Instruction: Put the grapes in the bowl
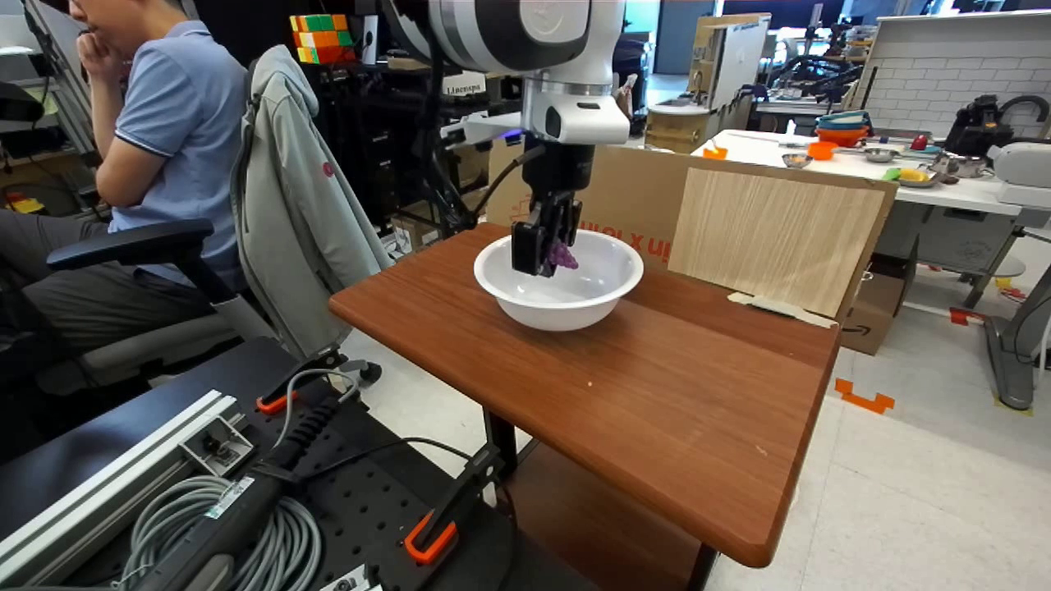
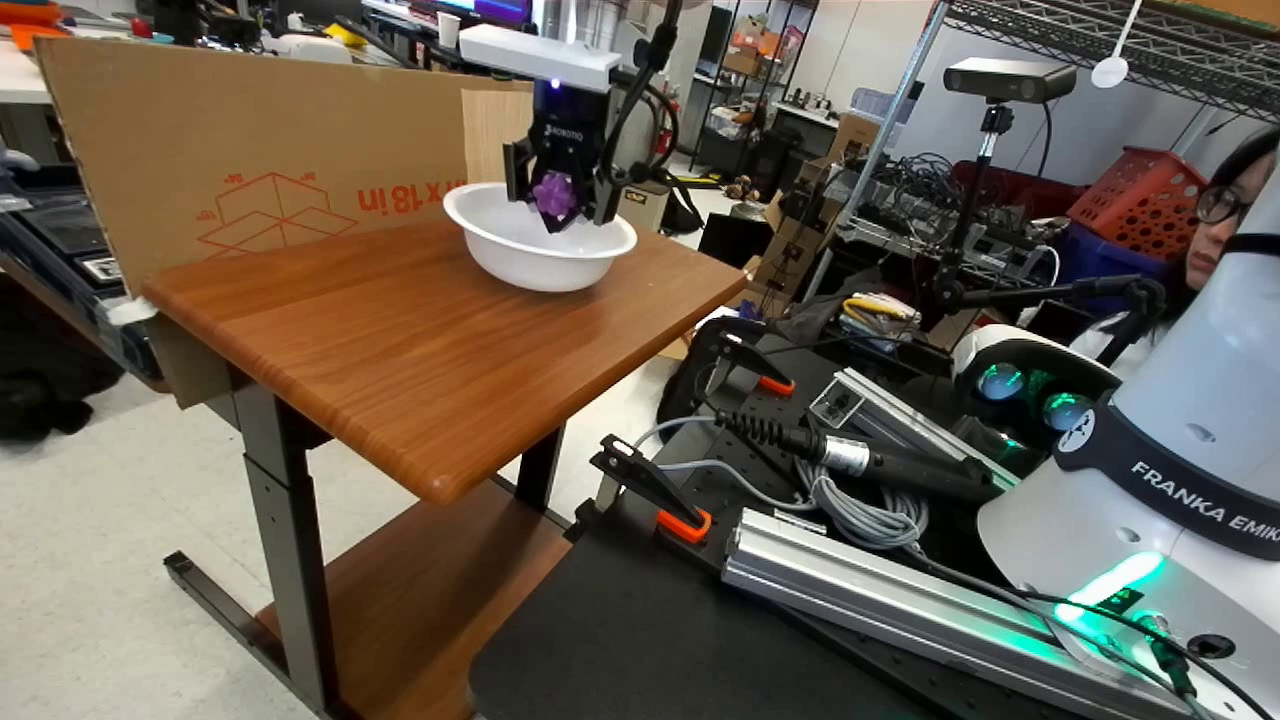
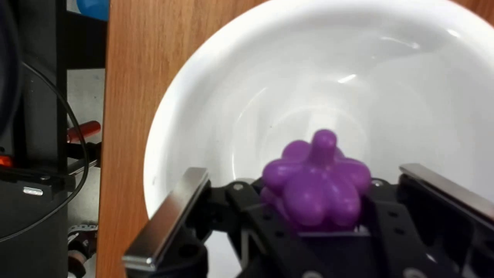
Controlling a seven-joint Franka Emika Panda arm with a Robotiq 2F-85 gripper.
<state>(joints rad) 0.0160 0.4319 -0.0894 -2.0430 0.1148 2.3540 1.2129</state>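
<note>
Bright, soft light covered the tabletop (image 1: 640, 410), with a dimmer band along its edge by the cardboard (image 1: 632, 180). In the wrist view, small glints marked the bowl (image 3: 293, 85), and detail looked slightly blurred.

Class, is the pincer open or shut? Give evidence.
The pincer is shut on the grapes: the wrist view shows them held between its two sides.

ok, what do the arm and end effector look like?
White, rounded Panda arm with dark panels; black base band reads FRANKA EMIKA. End effector: black, two-fingered, silver strips, white ROBOTIQ lettering. Black cables loop beside it; a white bar above shows a blue light.
</note>
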